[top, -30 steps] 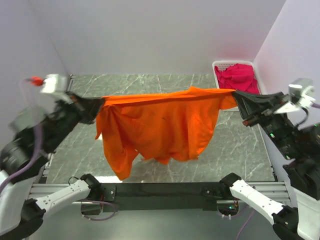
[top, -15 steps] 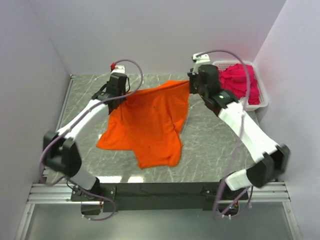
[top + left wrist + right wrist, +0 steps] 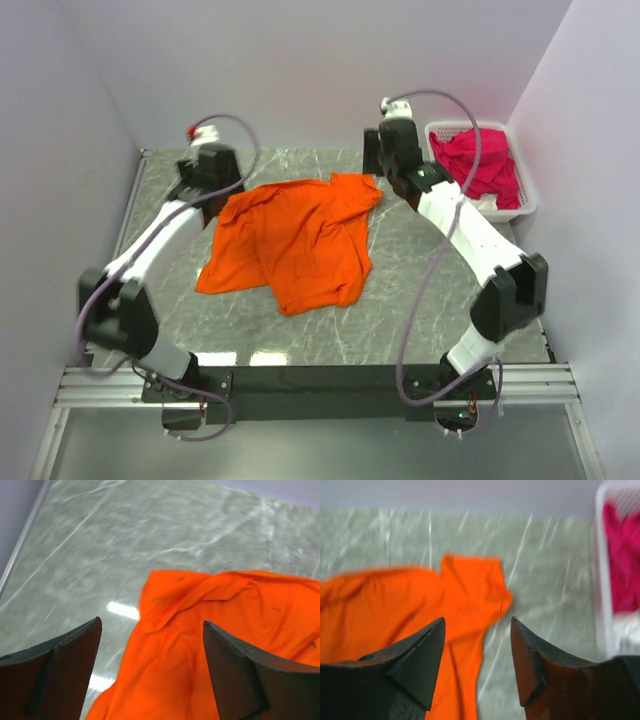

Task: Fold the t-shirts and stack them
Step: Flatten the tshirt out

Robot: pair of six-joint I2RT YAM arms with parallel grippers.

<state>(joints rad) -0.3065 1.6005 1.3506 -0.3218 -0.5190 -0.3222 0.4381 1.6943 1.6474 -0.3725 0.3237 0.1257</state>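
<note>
One grey marble-patterned table [image 3: 400, 310] is carrying the whole workspace. A bright orange soft cloth t-shirt [image 3: 300, 240] is lying rumpled across its middle, unfolded, with wrinkles running through the body and one lobe reaching toward the near left. A white slotted plastic basket [image 3: 465, 126] is sitting at the far right corner, apart from the orange garment, and magenta-pink cloth shirts [image 3: 480, 160] are lying bunched inside it. The left gripper [image 3: 150, 625] is hovering over the far left corner of the orange shirt, its jaws standing wide apart and gripping nothing. The right gripper [image 3: 477, 620] is hovering by the far right corner, likewise with jaws parted and nothing between them. Judging by the creases, the fabric is behaving as light, limp, non-fragile material. It is offering no stiffness, and it is likely sagging and bunching whenever lifted and sliding readily on the smooth tabletop. Pinching at a hem, shoulder seam or sleeve edge, one corner per gripper, is looking like the soundest hold. A mid-panel pinch is risking gathering several layers at once.
</note>
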